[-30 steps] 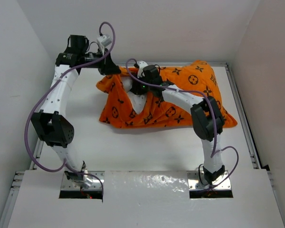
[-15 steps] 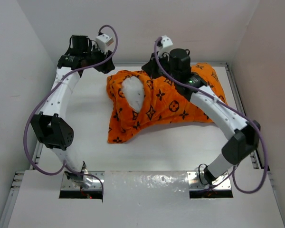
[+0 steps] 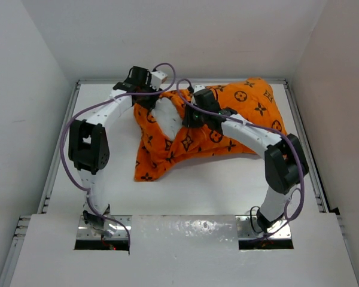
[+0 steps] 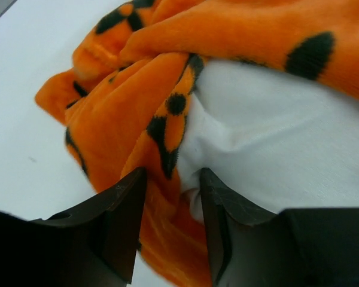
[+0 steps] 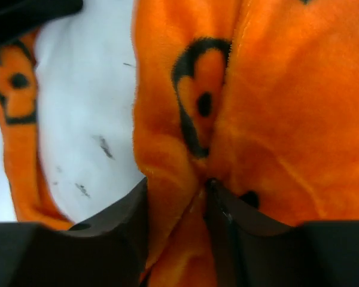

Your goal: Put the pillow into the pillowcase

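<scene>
pillowcase: the pillowcase (image 3: 227,119) lies across the far half of the table (image 3: 197,191), mouth at its left end, and a loose flap trails toward the near-left.
edges: its far-right corner sits up against the far edge. Its right side is near the right rail (image 3: 302,137) but not touching.
open room: there is bare tabletop on the whole near side between the case and the arm bases. A narrower strip runs along the left rail (image 3: 60,149).
contents: the pillow (image 3: 167,116) is mostly inside the case, with only a white patch bulging out at the mouth. The right wrist view shows dark specks on it.
left gripper: the left gripper (image 4: 172,179) is down at the far-left lip of the mouth. Its fingers are apart with the orange hem filling the gap, and the white pillow is just beside one finger. Can't tell if it's actually clamped.
right gripper: the right gripper (image 5: 178,185) is at the right lip of the mouth. Its fingers are apart with a bunched orange fold between them. Clamped or not, can't tell.
vs half a second ago: both grippers were up off the fabric, left by the far-left corner and right over the far edge. Both have dropped to the mouth. The case has barely shifted.
</scene>
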{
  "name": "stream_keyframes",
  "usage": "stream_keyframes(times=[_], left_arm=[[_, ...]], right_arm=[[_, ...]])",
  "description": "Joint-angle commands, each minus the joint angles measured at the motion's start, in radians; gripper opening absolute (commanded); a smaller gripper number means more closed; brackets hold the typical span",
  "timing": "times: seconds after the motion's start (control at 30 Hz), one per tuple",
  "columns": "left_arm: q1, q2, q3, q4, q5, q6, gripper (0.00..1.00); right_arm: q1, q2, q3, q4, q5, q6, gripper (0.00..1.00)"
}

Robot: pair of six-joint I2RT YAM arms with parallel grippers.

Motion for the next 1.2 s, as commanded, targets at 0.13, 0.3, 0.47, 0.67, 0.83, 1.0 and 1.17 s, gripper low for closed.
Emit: stream_keyframes(times=[0.13,0.3,0.47,0.67,0.83,1.0,1.17], left_arm=[[0.013,-0.065,-0.003,0.063,-0.212,-0.003,0.28],[0.032,-0.081,-0.085,0.095,-0.290,0.034,0.44],[0.042,-0.055,-0.049,0.080,-0.257,0.025,0.01],[0.118,-0.068,0.342,-0.084,0.214,0.030,0.00],[0.123,-0.105,0.550,-0.155,0.710,0.030,0.00],[0.016,-0.107,0.346,-0.156,1.011,-0.086,0.09],[0.104,-0.047,0.209,0.103,0.914,-0.398,0.67]], right_arm=[[0.006,0.013,0.071,0.001,0.076,-0.035,0.00],[0.005,-0.157,-0.023,0.155,-0.174,-0.216,0.00],[0.005,-0.176,0.009,0.139,-0.318,-0.227,0.00],[-0.087,-0.210,-0.035,0.337,-0.462,-0.068,0.00],[-0.119,-0.201,-0.005,0.438,-0.522,-0.046,0.00],[-0.121,-0.153,0.054,0.501,-0.496,0.003,0.00],[-0.123,-0.145,0.078,0.491,-0.460,0.021,0.00]])
